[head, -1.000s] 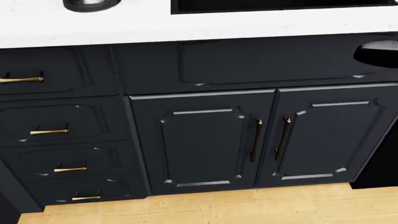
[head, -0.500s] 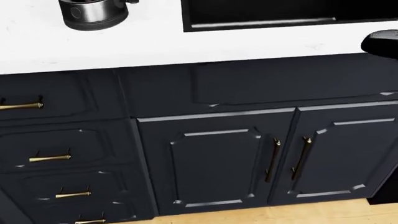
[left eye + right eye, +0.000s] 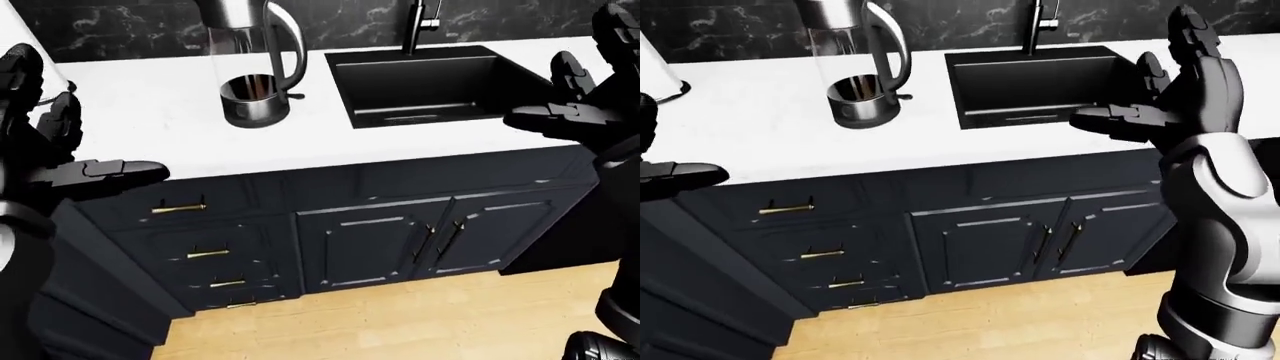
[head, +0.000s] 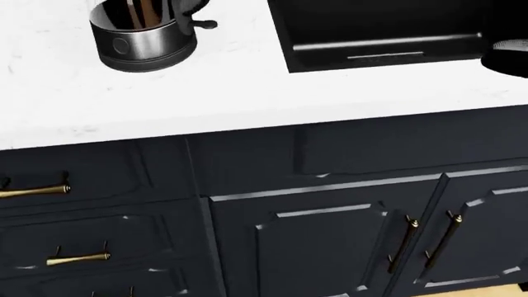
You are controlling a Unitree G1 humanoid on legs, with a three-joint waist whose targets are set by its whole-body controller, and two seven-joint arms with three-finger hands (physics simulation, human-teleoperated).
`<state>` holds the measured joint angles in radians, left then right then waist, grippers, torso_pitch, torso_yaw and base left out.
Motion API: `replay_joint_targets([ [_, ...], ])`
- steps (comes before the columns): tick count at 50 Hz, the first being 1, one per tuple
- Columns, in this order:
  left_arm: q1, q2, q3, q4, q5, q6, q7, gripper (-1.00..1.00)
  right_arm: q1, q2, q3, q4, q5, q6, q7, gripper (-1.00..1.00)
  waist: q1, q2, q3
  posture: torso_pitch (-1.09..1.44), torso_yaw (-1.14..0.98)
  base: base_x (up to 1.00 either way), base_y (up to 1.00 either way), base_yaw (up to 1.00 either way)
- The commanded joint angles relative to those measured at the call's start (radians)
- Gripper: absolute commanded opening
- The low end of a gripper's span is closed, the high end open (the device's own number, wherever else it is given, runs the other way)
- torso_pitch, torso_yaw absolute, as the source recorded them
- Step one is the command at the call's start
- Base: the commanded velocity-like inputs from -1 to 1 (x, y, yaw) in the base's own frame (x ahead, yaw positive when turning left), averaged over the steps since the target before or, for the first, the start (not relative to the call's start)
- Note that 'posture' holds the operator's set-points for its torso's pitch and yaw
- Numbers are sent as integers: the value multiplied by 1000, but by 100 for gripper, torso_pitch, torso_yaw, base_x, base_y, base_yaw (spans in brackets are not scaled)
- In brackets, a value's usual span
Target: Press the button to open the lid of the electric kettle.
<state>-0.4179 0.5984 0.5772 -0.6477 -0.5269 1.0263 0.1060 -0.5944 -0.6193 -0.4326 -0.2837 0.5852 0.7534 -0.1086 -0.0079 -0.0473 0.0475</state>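
Note:
The electric kettle stands on the white counter, left of the sink; it has a glass body, a steel base and a curved steel handle. Its top is cut off by the view's upper edge, so the lid and button are hidden. The head view shows only its steel base. My left hand is open at the left edge of the left-eye view, low and left of the kettle. My right hand is open, fingers spread, in front of the sink's right part, well right of the kettle.
A black sink with a faucet is set into the counter. Dark cabinets below have brass-handled drawers on the left and two doors. Wood floor lies below. A dark marbled wall runs behind.
The whole head view has shifted: the camera has tilted up and moved closer. The counter, kettle base and sink have slid down into the picture; the floor has almost left it.

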Motion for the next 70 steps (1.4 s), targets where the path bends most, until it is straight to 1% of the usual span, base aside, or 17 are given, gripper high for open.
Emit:
replay_joint_targets([
  [1, -27, 27, 34, -30, 8, -41, 11, 100, -36, -18, -9, -44, 8, -35, 6, 100, 7, -2, -28, 0, 0, 20, 40, 0],
  [6, -21, 27, 33, -28, 4, -48, 15, 100, -37, -21, -10, -43, 11, -34, 6, 100, -6, 56, -9, 0, 0, 20, 40, 0],
  [9, -22, 25, 30, -28, 1, -47, 18, 100, -37, -22, -10, -43, 13, -33, 5, 100, -6, 160, -41, 0, 0, 20, 40, 0],
  [10, -19, 26, 32, -29, 2, -48, 17, 100, -37, -22, -10, -44, 14, -32, 5, 100, 1, 117, -31, 0, 0, 20, 41, 0],
  [19, -20, 32, 35, -29, -3, -48, 17, 100, -37, -23, -9, -43, 13, -35, 5, 100, 19, 51, -10, 0, 0, 20, 40, 0],
  [23, -25, 40, 37, -28, -6, -46, 19, 100, -38, -23, -8, -44, 14, -34, 5, 100, 24, -21, -25, 0, 0, 20, 40, 0],
  [24, -26, 40, 36, -28, -7, -45, 20, 100, -38, -23, -8, -44, 14, -34, 4, 100, 11, 18, -15, 0, 0, 20, 40, 0],
  [28, -26, 45, 36, -30, -8, -44, 19, 100, -37, -24, -11, -47, 17, -31, 2, 100, 6, -4, -29, 0, 0, 20, 40, 0],
  [31, -29, 47, 35, -34, -10, -39, 20, 100, -40, -26, -12, -46, 19, -30, 1, 100, -3, 32, -11, 0, 0, 21, 34, 0],
  [35, -39, 54, 37, -35, -17, -31, 24, 100, -45, -28, -12, -30, 18, -36, 2, 100, -1, 173, -33, 0, 0, 21, 18, 0],
  [36, -41, 55, 37, -36, -19, -29, 26, 100, -45, -30, -13, -29, 19, -37, 2, 100, -8, 127, -13, 0, 0, 20, 0, 0],
  [47, -45, 64, 36, -37, -31, -26, 36, 100, -46, -36, -13, -13, 24, -51, 0, 100, 20, 68, -17, 0, 0, 20, 0, 0],
  [53, -45, 70, 42, -38, -38, -23, 37, 100, -53, -43, -21, 8, 40, -56, -10, 100, 30, -17, -33, 0, 0, 20, 0, 0],
  [54, -46, 72, 42, -37, -39, -23, 38, 100, -54, -44, -23, 11, 45, -55, -14, 100, 24, 18, -23, 0, 0, 19, 0, 0],
  [61, -41, 75, 47, -38, -44, -26, 39, 100, -52, -55, -25, 21, 69, -57, -27, 100, 7, 33, -16, 0, 0, 9, -1, 0],
  [64, -43, 78, 47, -36, -45, -25, 40, 100, -51, -57, -24, 21, 72, -62, -28, 100, -1, 114, -21, 0, 0, 2, -18, 0],
  [70, -39, 79, 48, -33, -46, -30, 39, 100, -49, -59, -21, 20, 74, -66, -28, 100, 12, 104, -37, 0, 0, 2, -18, 0],
])
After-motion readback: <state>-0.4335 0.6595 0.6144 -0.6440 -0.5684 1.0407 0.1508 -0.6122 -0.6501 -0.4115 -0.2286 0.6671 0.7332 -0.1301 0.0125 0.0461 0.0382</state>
